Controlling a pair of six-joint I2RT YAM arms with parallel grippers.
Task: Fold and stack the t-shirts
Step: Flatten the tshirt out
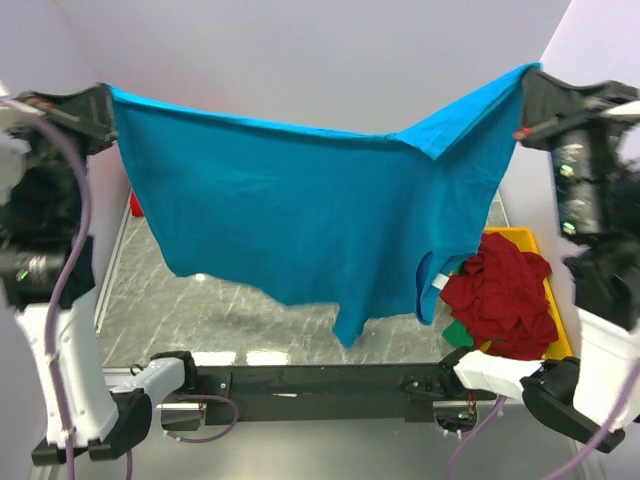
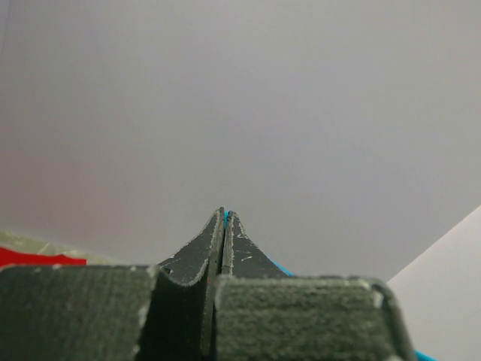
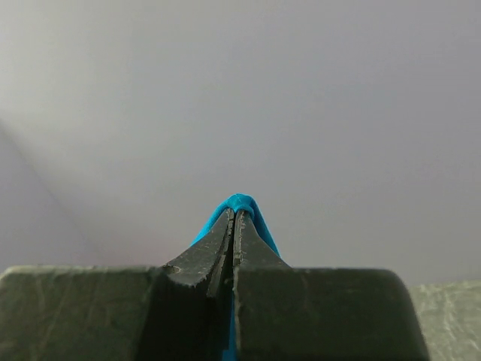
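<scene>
Maroon t-shirt [image 1: 500,295] sits in the yellow tray [image 1: 515,238]; left tool [image 2: 225,216] and right tool [image 3: 235,213] each clamp the teal t-shirt [image 1: 300,200].

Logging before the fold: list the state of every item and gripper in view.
teal t-shirt: airborne, spread between both grippers, unfolded.
left gripper: shut on teal t-shirt.
right gripper: shut on teal t-shirt.
dark red t-shirt: crumpled heap on the yellow tray.
green t-shirt: mostly buried under the dark red one.
</scene>
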